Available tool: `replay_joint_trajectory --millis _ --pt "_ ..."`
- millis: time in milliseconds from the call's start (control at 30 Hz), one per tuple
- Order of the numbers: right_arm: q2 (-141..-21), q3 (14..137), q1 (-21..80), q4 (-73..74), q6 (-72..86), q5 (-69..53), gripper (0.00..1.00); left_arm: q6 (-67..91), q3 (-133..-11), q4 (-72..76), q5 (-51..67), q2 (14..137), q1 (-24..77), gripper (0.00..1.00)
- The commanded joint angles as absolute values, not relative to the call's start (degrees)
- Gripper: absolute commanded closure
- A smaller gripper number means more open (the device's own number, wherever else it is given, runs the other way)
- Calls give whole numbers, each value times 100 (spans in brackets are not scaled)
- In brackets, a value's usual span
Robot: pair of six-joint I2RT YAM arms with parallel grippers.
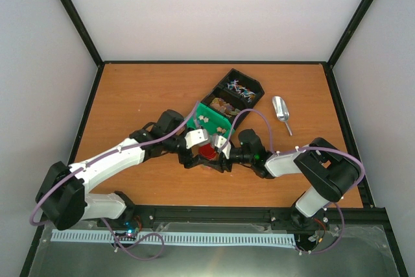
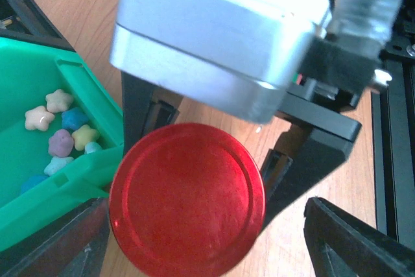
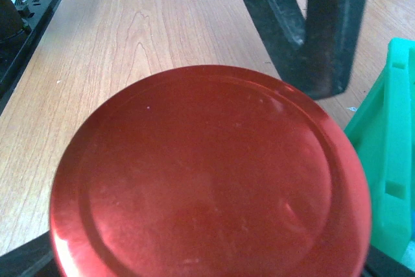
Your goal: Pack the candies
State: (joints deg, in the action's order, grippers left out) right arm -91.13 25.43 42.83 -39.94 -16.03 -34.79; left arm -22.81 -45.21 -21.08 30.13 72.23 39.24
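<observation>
your right gripper [image 3: 207,269] is clamped on the jar below the red lid [image 2: 188,199], one finger on each side of it, as the left wrist view shows. your left gripper [image 2: 207,254] stands wide about the same lid from the opposite side, with a clear gap on one side (the other finger sits near the rim, and contact there is hard to judge). the candies [image 2: 61,128], pastel star shapes, lie in the green bin [image 2: 84,173], just beside the lid and outside both pairs of jaws. more sweets, wrapped ones, sit in the black bin [image 1: 258,97] farther back, near a metal scoop [image 1: 280,109] on the table [image 1: 142,95].
</observation>
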Motion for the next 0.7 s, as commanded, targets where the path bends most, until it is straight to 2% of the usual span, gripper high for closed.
replay_joint_trajectory --millis 0,167,400,500,667 --pt "-9136 2529 4352 -3968 -1668 -3568 68 -1999 -4734 -1827 2851 7357 3986 21" --pt "-9125 2520 4351 -3955 -1685 -3579 68 -2126 -4769 -1782 2960 7529 3990 29" --pt "-9114 2505 4351 -3927 -1696 -3560 68 -2313 -4720 -1743 3023 7568 3990 23" --pt "-9131 2516 4351 -3937 -1696 -3560 68 -2327 -4741 -1710 3010 7603 3990 24" --pt "-9141 2528 4351 -3922 -1733 -3669 67 -2556 -4738 -1801 3086 7611 3990 38"
